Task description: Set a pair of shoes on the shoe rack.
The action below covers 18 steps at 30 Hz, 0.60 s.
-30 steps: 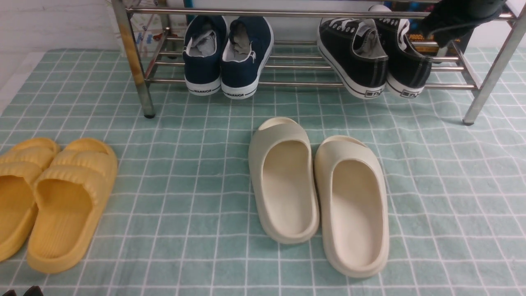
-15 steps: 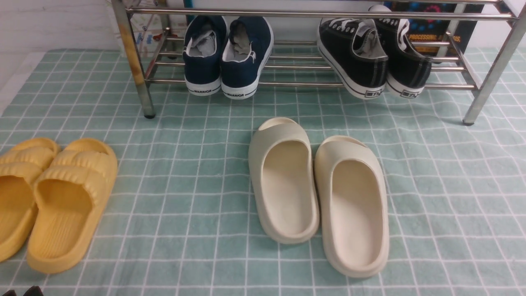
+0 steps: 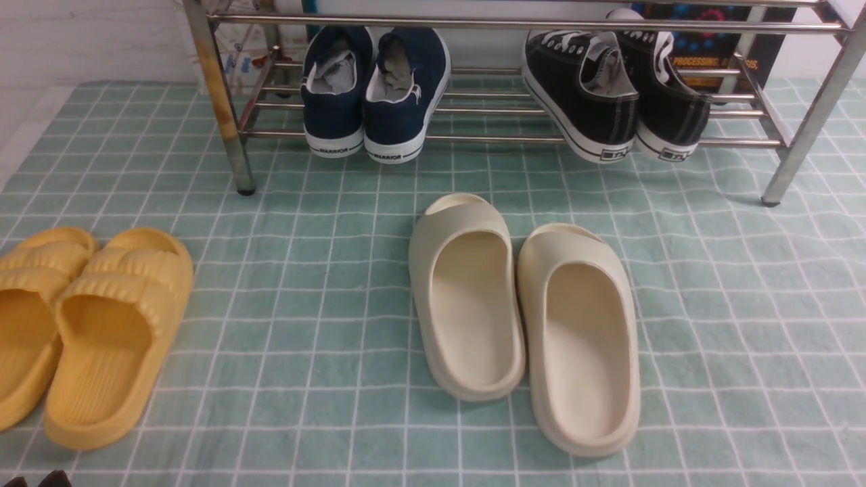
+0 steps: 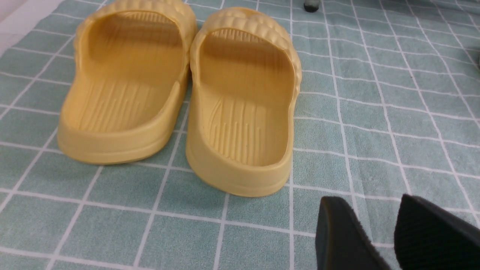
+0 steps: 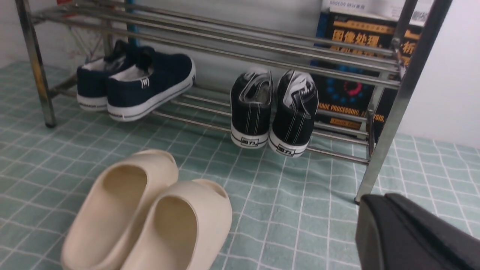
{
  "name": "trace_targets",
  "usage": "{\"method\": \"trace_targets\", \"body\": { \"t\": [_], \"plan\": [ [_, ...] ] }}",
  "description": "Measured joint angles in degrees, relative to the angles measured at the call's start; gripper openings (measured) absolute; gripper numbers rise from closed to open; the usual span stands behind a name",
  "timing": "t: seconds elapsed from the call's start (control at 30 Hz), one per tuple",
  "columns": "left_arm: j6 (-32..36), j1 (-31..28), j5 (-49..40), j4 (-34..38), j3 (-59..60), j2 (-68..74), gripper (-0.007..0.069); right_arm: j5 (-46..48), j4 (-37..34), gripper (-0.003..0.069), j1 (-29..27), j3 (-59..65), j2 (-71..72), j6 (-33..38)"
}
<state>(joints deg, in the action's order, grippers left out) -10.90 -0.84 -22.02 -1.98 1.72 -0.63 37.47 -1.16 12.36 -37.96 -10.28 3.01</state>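
The black canvas sneakers [image 3: 619,95] sit side by side, heels outward, on the steel shoe rack's [image 3: 514,138] lower bars.

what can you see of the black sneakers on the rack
The black sneakers are a low-top canvas pair with white stitching, white laces, grey lining and white soles that carry a black stripe and a heel label. They sit side by side on the lower shelf of the rack, at its right end, toes pointing inward and heels overhanging the front bar. Nothing but the bars touches them.
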Motion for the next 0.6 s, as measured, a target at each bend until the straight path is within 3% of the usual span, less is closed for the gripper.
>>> {"method": "trace_targets", "body": {
  "t": [0.37, 0.6],
  "plan": [
    [0.0, 0.0, 0.0, 0.0, 0.0, 0.0, 0.0238, 6.38, -0.78, 0.0002, 0.0, 4.03, 7.56, -1.43],
    [0.0, 0.0, 0.0, 0.0, 0.0, 0.0, 0.0238, 1.91, -2.86, 0.0002, 0.0, 6.54, 7.62, -3.97]
  ]
}}
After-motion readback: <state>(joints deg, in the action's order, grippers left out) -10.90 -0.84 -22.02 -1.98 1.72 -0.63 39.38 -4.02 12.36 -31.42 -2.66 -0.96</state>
